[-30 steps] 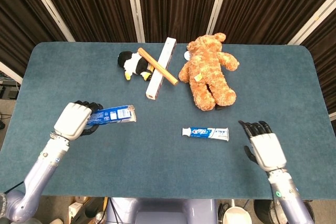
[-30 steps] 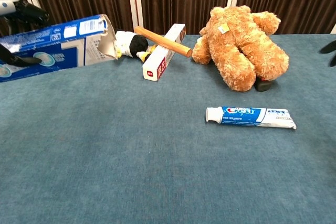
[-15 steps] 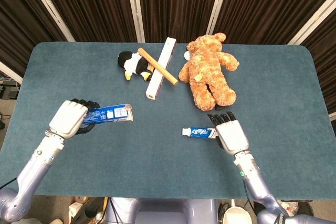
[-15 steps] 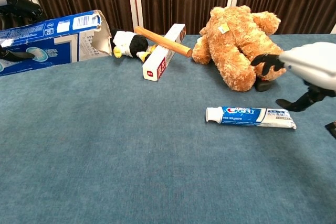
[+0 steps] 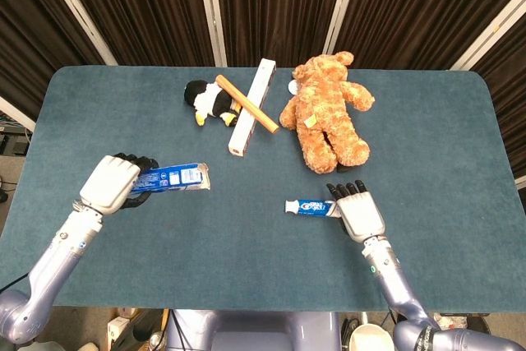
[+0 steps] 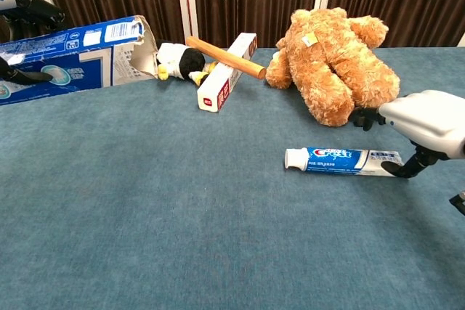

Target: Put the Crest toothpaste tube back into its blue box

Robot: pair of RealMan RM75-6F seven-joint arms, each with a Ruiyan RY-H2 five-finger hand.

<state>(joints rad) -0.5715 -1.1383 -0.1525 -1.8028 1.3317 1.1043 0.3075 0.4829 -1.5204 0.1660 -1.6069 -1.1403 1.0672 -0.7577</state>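
With the left hand (image 5: 113, 184) gripping the blue box (image 5: 173, 177) and the right hand (image 5: 359, 213) spread empty over the toothpaste tube's (image 6: 341, 160) tail, a shallow close may skid the flat tube across the tabletop (image 5: 246, 269).

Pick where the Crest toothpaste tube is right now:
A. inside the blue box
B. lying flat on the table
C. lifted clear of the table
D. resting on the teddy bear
B: the toothpaste tube lies flat on the table, the right robot hand over its crimped end.

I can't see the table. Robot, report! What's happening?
Left hand holds blue box. Right hand over toothpaste tube, grip unclear. Nothing between them.
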